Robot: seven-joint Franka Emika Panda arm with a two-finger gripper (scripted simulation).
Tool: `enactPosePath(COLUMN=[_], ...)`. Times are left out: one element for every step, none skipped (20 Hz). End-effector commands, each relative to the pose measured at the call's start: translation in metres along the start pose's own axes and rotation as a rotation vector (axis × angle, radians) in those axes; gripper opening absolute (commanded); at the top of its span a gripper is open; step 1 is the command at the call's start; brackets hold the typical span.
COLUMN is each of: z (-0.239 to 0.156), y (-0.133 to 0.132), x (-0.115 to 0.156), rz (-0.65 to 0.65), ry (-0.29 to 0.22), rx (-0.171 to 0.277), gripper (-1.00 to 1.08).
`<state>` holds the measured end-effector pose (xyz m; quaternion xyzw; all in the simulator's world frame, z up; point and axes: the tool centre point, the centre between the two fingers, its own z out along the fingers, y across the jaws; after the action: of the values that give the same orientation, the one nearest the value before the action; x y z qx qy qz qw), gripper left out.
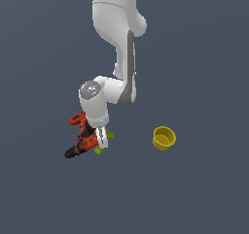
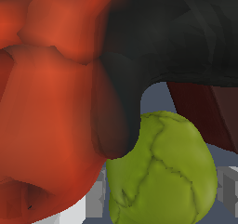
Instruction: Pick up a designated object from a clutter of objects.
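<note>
The olive-green, lumpy pear-like object [image 2: 162, 172] fills the wrist view beside the red-and-black power drill [image 2: 51, 102]. My gripper [image 2: 161, 195] is down over it, with one grey finger [image 2: 95, 200] flush against one side and the other finger [image 2: 228, 190] flush against the opposite side, so the jaws look shut on it. In the exterior view my gripper [image 1: 101, 142] is low at the drill [image 1: 81, 140], and only small green bits [image 1: 98, 150] show around the fingers. The yellow cup [image 1: 164, 138] stands apart at the exterior view's right.
The drill's black body [image 2: 186, 37] overhangs the pear closely and touches or nearly touches it. Another small green piece [image 1: 110, 135] peeks out next to the fingers. The dark grey floor [image 1: 204, 189] surrounds everything.
</note>
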<state>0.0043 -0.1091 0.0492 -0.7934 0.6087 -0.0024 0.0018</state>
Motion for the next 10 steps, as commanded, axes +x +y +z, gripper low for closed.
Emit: enactPosePath(z=[0.0047, 0.0047, 0.0047, 0.0047, 0.0047, 0.0047, 0.0047, 0.0047, 0.0012, 0.001], y=[0.0022, 0.0022, 0.0022, 0.0022, 0.0022, 0.0022, 0.0022, 0.0022, -0.0009, -0.0008], x=[0.0002, 0.0002, 0.0002, 0.0002, 0.0002, 0.0002, 0.0002, 0.0002, -0.0019, -0.002], rz=[0.003, 0.003, 0.003, 0.003, 0.003, 0.003, 0.003, 0.003, -0.003, -0.003], ry=[-0.002, -0.002, -0.002, -0.002, -0.002, -0.002, -0.002, -0.002, -0.001, -0.001], rx=[-0.006, -0.006, -0.006, -0.006, -0.006, -0.006, -0.006, -0.006, 0.0, 0.0], gripper=[-1.0, -1.0, -1.0, -1.0, -1.0, -1.0, -1.0, -1.0, -1.0, -1.0])
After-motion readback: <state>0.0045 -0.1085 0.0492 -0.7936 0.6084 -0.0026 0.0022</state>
